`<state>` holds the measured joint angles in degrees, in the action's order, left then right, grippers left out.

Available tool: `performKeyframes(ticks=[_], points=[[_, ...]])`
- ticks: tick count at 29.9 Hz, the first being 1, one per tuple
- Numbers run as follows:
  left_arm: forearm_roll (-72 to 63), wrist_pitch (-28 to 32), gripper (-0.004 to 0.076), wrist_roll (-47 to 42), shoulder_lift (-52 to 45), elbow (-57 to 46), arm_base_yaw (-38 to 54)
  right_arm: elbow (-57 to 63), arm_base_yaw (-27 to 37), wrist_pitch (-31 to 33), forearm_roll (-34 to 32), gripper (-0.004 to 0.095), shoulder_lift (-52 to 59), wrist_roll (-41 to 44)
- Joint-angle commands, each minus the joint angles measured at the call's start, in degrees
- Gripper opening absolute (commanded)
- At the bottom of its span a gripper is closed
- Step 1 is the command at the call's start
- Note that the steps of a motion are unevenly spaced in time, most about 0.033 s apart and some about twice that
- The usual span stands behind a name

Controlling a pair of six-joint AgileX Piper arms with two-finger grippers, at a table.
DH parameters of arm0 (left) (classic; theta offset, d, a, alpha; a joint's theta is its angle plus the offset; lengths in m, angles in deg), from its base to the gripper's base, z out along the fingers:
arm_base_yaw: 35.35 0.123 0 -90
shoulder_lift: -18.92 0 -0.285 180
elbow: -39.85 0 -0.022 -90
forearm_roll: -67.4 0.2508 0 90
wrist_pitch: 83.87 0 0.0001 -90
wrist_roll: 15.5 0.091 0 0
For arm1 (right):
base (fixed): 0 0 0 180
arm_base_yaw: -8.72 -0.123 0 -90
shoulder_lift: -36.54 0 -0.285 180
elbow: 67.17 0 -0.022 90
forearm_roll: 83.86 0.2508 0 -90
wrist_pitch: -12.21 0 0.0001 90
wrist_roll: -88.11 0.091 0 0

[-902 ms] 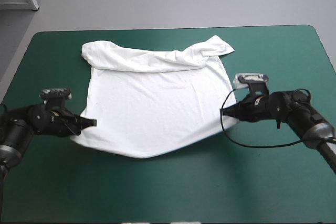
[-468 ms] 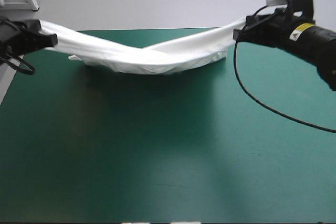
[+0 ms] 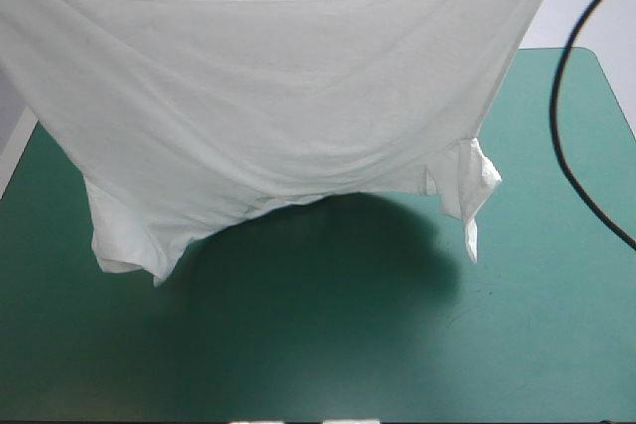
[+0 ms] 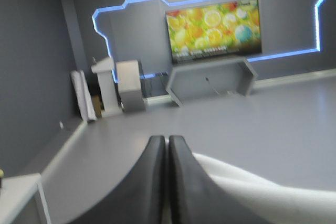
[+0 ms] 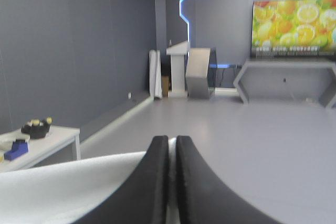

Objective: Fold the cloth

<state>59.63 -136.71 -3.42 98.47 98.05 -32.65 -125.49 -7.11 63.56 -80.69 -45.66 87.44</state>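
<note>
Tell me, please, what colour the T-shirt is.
Plain white; the T-shirt shows best in the high view.

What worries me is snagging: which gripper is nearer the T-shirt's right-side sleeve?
Right. The right gripper holds the T-shirt above that sleeve; the left gripper holds its far end.

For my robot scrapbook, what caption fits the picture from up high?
White T-shirt hangs spread wide above the teal-green table, sleeves dangling.

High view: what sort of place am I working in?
Probably a robot folding bench: a table with a teal-green cover, the white T-shirt held up over it, left pincer and right pincer each shut on its cloth.
</note>
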Motion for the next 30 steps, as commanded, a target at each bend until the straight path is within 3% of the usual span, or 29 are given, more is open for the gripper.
performKeyframes(ticks=[1,9,17,25,30], points=[[3.2,8.9,-0.0010,0.0,-0.7,5.1,-0.3,-7.4,0.1,-4.3,-0.8,-0.0018,1.3,-2.0],[4.5,10.0,-0.0010,1.8,0.3,7.4,-0.3,-11.3,0.1,-4.7,-0.8,-0.0018,1.0,-2.5],[-2.6,8.3,-0.0010,1.8,10.2,7.4,-0.3,-11.3,0.1,-7.8,3.4,-0.0018,-8.2,-2.6],[-9.4,17.5,-0.0010,4.7,18.7,7.5,-0.3,-11.3,0.1,-26.3,4.9,-0.0018,-16.3,0.1],[-8.3,18.8,-0.0010,7.7,18.8,8.7,-0.3,-11.4,0.1,-30.2,4.6,-0.0018,-16.2,0.7]])
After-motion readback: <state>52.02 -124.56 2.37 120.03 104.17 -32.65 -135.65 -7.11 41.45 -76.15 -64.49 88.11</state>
